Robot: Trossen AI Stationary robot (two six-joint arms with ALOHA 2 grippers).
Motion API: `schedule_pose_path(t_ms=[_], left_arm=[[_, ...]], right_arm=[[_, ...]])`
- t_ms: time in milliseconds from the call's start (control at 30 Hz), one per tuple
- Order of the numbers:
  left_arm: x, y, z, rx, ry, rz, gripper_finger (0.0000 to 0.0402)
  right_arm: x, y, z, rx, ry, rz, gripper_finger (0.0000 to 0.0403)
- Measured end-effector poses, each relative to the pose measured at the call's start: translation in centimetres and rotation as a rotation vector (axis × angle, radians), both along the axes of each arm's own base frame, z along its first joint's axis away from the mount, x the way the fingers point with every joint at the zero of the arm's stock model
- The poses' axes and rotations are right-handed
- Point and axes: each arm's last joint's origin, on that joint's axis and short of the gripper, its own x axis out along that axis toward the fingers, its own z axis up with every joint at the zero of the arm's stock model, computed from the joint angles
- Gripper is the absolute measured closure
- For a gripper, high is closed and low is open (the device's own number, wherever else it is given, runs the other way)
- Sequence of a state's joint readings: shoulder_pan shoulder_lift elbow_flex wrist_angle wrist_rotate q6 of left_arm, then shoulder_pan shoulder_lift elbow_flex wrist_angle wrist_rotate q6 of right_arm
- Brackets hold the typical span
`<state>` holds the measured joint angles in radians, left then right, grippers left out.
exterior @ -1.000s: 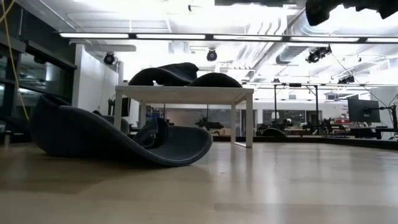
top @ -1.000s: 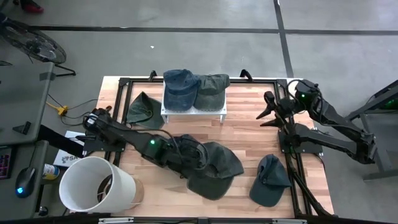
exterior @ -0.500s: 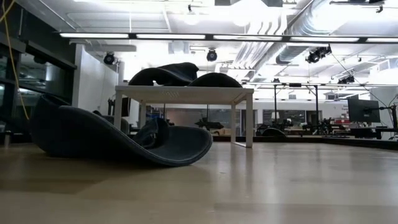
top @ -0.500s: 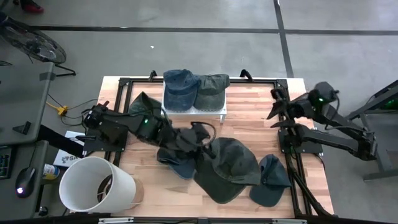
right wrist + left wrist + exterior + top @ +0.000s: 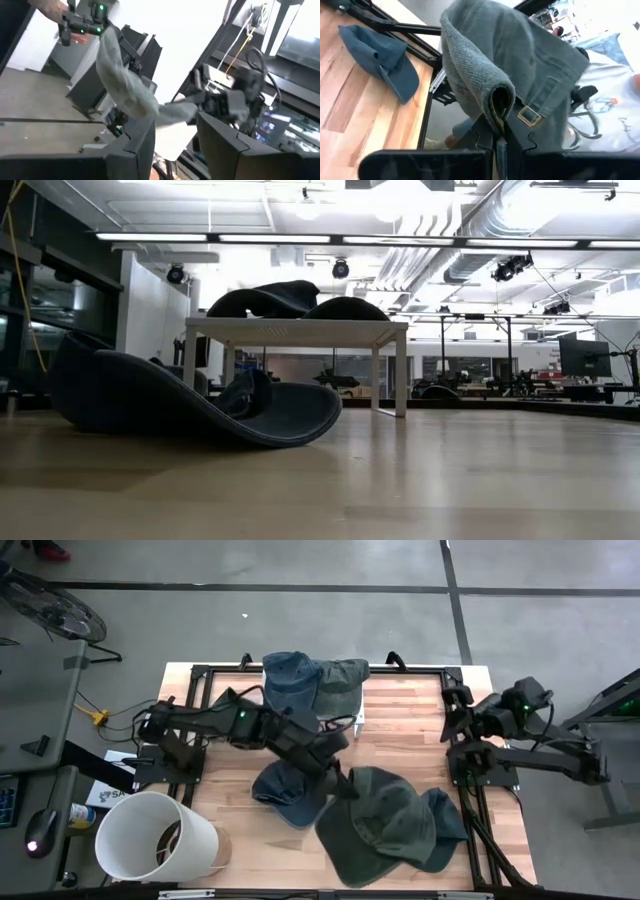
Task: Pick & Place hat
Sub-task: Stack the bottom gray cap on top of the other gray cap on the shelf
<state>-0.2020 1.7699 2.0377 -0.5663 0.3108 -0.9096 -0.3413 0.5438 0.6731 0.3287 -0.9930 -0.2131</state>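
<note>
Jaws of the left gripper (image 5: 341, 783) pinch the green hat (image 5: 385, 823), which hangs beyond them; the right gripper (image 5: 452, 712) waits aside, fingers spread, empty.

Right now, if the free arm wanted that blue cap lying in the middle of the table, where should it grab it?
Probably by the brim edge of the blue cap, coming straight down from above. It lies flat on the table, so its thin rim fits two fingers best. The left gripper holds the green hat beside it, so the right gripper would reach across.
</note>
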Motion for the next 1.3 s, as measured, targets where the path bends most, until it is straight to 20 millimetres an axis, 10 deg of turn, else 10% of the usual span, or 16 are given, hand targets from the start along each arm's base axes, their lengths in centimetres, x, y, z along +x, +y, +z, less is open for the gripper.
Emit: schedule_pose_path(t_ms=[300, 1300], left_arm=[[0.5, 2.7, 0.3, -0.038, -0.026, -0.015, 0.0392], [0.5, 2.6, 0.5, -0.053, -0.037, -0.057, 0.0392]], right_arm=[[1.6, 0.7, 2.8, -0.014, 0.02, 0.035, 0.0265], [5.1, 6.9, 6.1, -0.443, 0.114, -0.054, 0.0265]])
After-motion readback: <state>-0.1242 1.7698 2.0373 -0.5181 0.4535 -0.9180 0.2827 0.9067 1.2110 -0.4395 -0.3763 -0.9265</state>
